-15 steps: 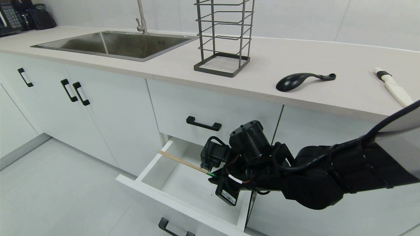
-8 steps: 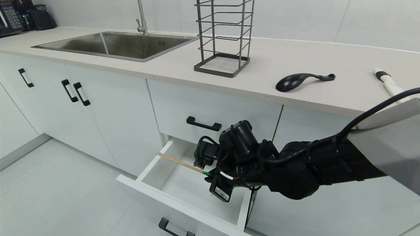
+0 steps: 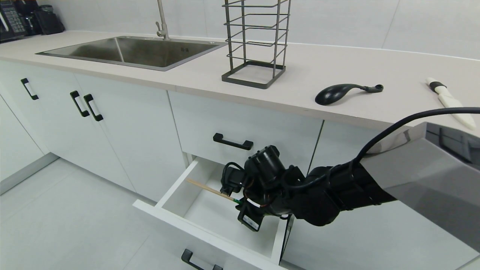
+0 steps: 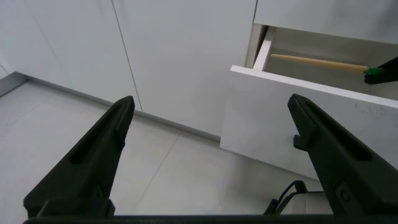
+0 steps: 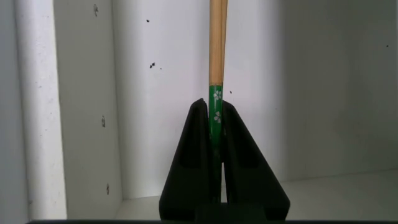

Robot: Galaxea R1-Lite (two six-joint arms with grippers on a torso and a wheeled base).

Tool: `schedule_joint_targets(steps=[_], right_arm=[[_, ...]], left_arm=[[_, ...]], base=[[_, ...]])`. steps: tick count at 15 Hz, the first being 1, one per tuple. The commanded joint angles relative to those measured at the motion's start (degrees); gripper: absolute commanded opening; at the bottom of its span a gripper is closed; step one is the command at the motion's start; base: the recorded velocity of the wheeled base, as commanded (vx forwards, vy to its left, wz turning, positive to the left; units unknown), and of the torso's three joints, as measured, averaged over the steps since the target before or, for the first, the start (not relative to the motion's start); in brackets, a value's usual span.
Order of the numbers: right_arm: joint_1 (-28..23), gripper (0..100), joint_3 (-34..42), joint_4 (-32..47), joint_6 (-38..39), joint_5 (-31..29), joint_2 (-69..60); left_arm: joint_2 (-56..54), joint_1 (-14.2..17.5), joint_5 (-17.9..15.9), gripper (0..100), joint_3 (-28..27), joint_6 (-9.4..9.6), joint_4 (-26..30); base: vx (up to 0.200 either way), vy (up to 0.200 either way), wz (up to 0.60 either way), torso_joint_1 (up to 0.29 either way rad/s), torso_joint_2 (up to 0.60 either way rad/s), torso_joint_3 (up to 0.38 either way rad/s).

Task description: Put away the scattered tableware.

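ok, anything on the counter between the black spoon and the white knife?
Nothing. In the head view the counter is bare between the black spoon and the white knife.

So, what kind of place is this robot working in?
Most likely a home kitchen: a stainless steel sink with a tap set in a long pale countertop, white cabinets with black bar handles below, and an open white drawer.

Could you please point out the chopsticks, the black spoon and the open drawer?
chopsticks (image 3: pixel 210 189), head view, middle of the wooden shaft.
black spoon (image 3: pixel 332 94), head view, on its bowl.
drawer (image 3: pixel 195 230), head view, top edge of its front panel.
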Motion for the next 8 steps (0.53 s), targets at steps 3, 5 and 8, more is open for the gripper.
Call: schedule_joint_targets(steps=[3, 5, 8], right_arm=[[-0.34, 0, -2.26, -0.10, 0.04, 0.06, 4.01], [-0.34, 0, -2.96, -0.10, 0.04, 0.06, 4.80], [-0.34, 0, -3.58, -0.19, 0.30, 0.06, 6.04]], left_arm=[[0.07, 0.01, -0.01, 100, 0.01, -0.01, 0.00], [0.07, 0.01, -0.01, 100, 0.01, -0.01, 0.00], [0.07, 0.01, -0.01, 100, 0.01, -0.01, 0.00]], base=[[0.000, 0.000, 0.00, 0.000, 0.00, 0.000], [0.000, 0.000, 0.00, 0.000, 0.00, 0.000], [0.000, 0.000, 0.00, 0.000, 0.00, 0.000]])
